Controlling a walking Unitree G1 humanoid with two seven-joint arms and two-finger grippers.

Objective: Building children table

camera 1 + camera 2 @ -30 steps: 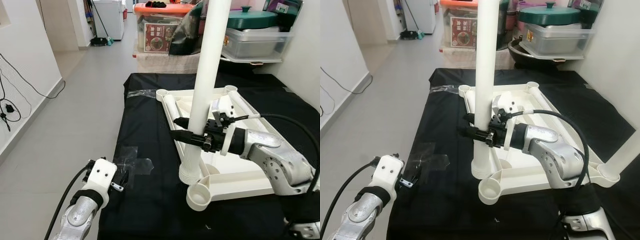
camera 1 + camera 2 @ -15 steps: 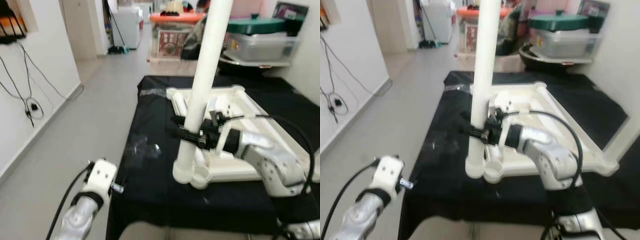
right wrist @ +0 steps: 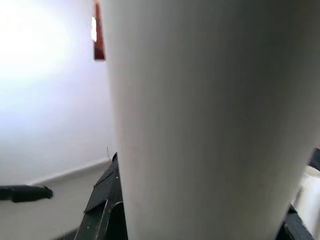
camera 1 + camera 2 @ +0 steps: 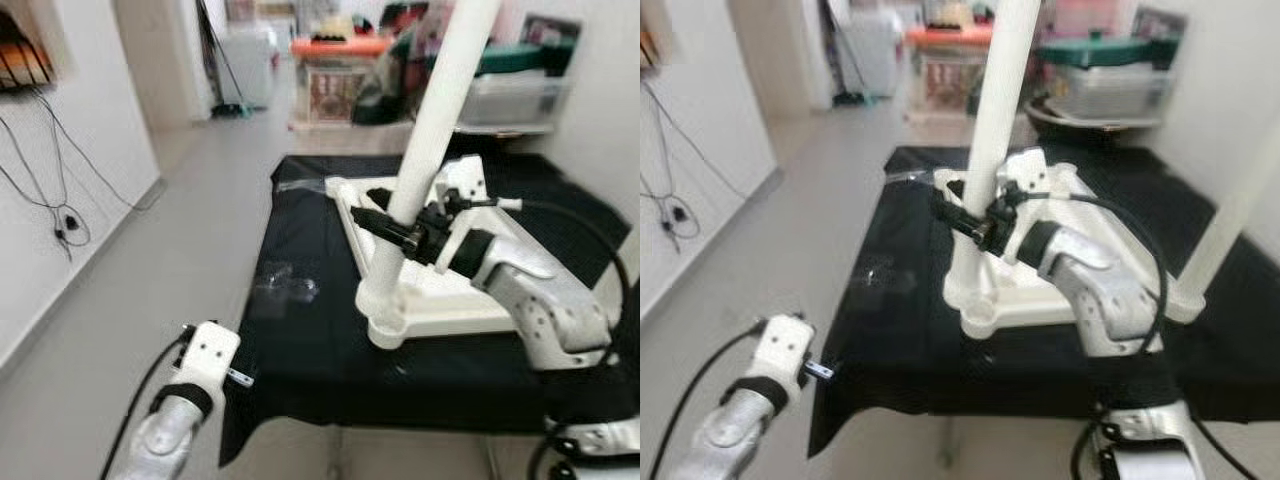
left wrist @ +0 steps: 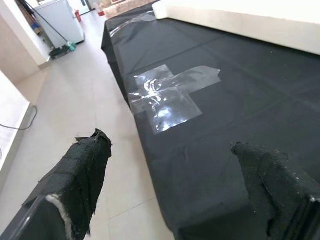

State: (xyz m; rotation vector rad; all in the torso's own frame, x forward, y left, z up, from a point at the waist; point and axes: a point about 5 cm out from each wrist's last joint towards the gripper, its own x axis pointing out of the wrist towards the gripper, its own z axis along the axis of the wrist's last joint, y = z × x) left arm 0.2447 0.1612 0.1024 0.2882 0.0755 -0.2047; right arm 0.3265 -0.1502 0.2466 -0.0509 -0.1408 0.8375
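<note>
A white tabletop lies upside down on a black-covered table. My right gripper is shut on a long white table leg at about a third of its height. The leg leans with its top toward the right. Its lower end is just beside the tabletop's near-left corner socket, not seated in it. A second white leg stands at the near-right corner. My left gripper hangs open and holds nothing, low beside the table's near-left edge.
A patch of clear tape shines on the black cover. Storage boxes, one with an orange lid, stand behind the table. Grey floor runs along the left, and cables hang on the white wall.
The camera has drawn back. My right gripper has tipped the leg's top further right but its lower end is still just beside the corner socket. The left arm stays low.
</note>
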